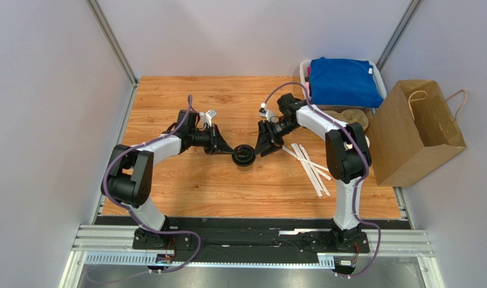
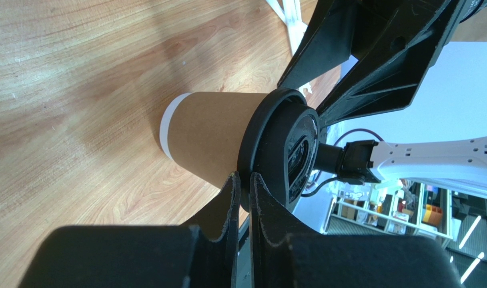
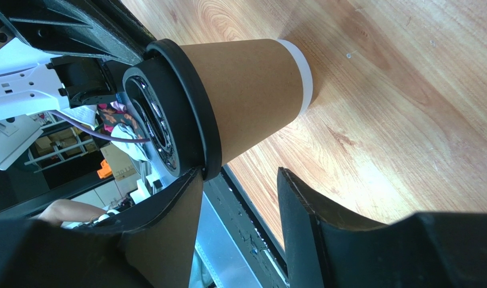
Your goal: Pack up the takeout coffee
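Wooden tabletop [image 1: 185, 192] held the takeout coffee [image 1: 242, 159] upright between both arms. The left gripper [image 1: 229, 153] pinched its lid [image 2: 276, 144] rim. The right gripper [image 1: 259, 150], spread, sat just beside it.

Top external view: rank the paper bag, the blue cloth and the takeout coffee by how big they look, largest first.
1. paper bag: largest.
2. blue cloth: clearly smaller than the bag.
3. takeout coffee: smallest by far; mostly its black lid shows from above.
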### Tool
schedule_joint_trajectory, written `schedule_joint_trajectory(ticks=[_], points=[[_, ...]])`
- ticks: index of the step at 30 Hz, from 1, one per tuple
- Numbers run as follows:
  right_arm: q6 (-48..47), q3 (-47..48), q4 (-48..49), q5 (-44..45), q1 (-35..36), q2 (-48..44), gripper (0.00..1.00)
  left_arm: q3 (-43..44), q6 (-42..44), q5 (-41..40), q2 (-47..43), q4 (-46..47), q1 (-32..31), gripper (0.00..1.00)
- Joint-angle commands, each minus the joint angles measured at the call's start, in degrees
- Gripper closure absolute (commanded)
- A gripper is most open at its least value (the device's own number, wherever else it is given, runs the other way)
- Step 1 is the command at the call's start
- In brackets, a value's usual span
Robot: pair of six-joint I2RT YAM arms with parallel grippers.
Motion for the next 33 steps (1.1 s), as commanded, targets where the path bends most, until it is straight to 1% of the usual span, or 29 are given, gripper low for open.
schedule_joint_trajectory(ticks=[1, 6, 9, 10, 12, 20, 23, 25, 26, 27, 29, 30, 33], points=[[-1.82, 0.44, -0.53, 1.16, -0.22, -2.07, 0.46, 0.68, 2.16, 0.17, -2.17, -1.16, -0.20, 0.88], [-2.35, -0.61, -0.53, 0.72, -0.40, -2.25, 0.46, 0.68, 2.60, 0.08, -2.43, -1.34, -0.20, 0.85], [-2.78, -0.62, -0.53, 0.02, -0.58, -2.60, 0.46, 0.77, 2.34, 0.26, -2.96, -1.08, -0.20, 0.81], [-2.87, -0.53, -0.53, -0.24, -0.58, -2.60, 0.46, 0.86, 2.25, 0.43, -2.96, -1.17, -0.20, 0.78], [-2.87, -0.44, -0.53, -0.86, -0.75, -2.77, 0.46, 1.12, 2.16, 0.61, -3.04, -1.17, -0.12, 0.75], [-2.87, -0.18, -0.53, -1.91, -0.93, -3.74, 0.45, 0.95, 1.20, 1.05, -3.92, -0.64, -0.20, 0.69], [-2.87, -0.18, -0.62, -2.70, -1.28, -4.44, 0.44, 0.77, 0.58, 1.14, -4.45, 0.15, -0.12, 0.62], [-2.87, -0.18, -0.79, -3.14, -1.89, -5.23, 0.42, 0.77, 0.23, 1.49, -4.97, 0.68, -0.03, 0.56], [-2.79, -0.35, -0.88, -3.49, -2.50, -6.02, 0.41, 0.68, 0.23, 1.67, -5.15, 0.77, 0.06, 0.51], [-2.79, -0.44, -0.88, -3.58, -2.77, -6.37, 0.38, 0.59, 0.40, 1.75, -5.42, 0.77, 0.50, 0.44], [-2.87, -0.44, -0.88, -4.11, -3.56, -7.69, 0.36, 0.15, 0.58, 1.67, -6.38, 0.77, 1.20, 0.40], [-4.53, -0.79, -0.97, -4.37, -3.74, -8.22, 0.33, 0.07, 0.58, 1.67, -6.73, 0.59, 1.99, 0.36], [-6.73, -2.10, -1.23, -3.67, -3.92, -10.59, 0.29, -0.02, 0.93, 1.41, -7.88, -0.28, 3.40, 0.33]])
